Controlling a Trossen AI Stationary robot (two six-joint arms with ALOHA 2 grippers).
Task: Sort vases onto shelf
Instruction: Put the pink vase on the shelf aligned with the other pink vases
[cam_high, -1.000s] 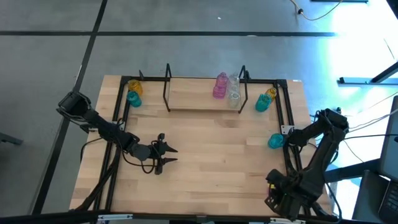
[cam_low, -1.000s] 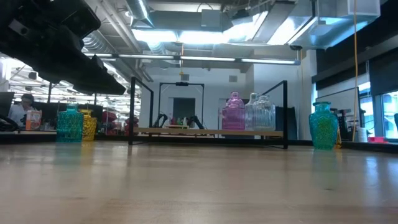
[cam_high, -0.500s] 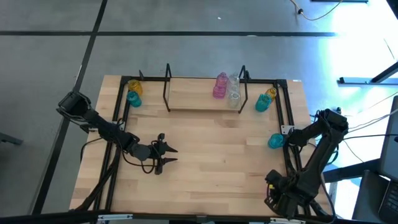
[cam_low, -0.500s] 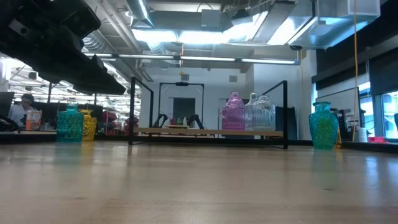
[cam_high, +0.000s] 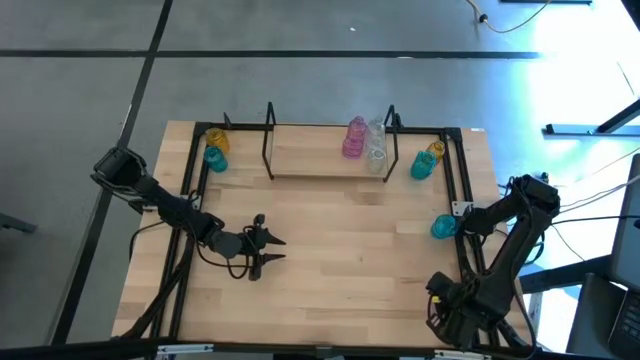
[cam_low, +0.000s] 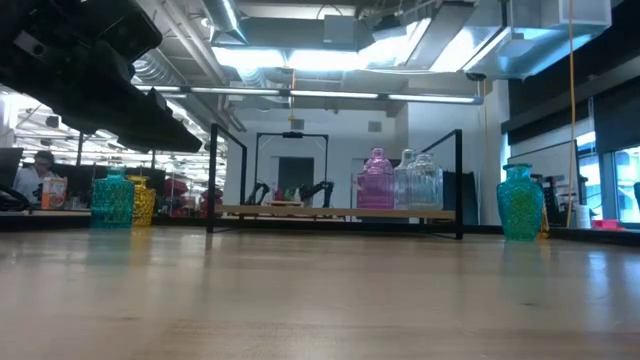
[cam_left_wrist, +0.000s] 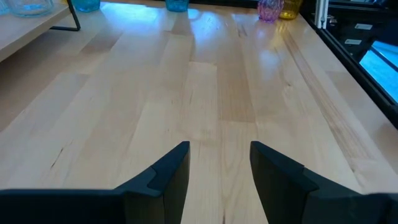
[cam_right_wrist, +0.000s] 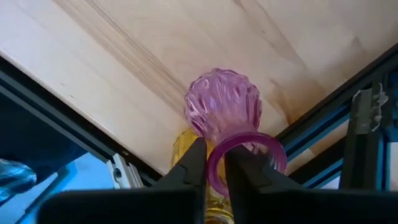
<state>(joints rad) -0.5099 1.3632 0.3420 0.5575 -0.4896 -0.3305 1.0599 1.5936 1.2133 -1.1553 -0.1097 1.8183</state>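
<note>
The held pink vase is ribbed, translucent and bulb-bodied, and it sits at the table's right edge by the black frame. The right gripper has its jaws pressed almost together, pinching the wall of the vase's rim. A yellow vase sits just behind it, and a teal vase stands close by. The shelf lies far centre, with a second pink vase and a clear vase at its right end. The left gripper hovers over the near-left boards, jaws spread and empty. From above, only the right arm has shifted slightly since a second ago
</note>
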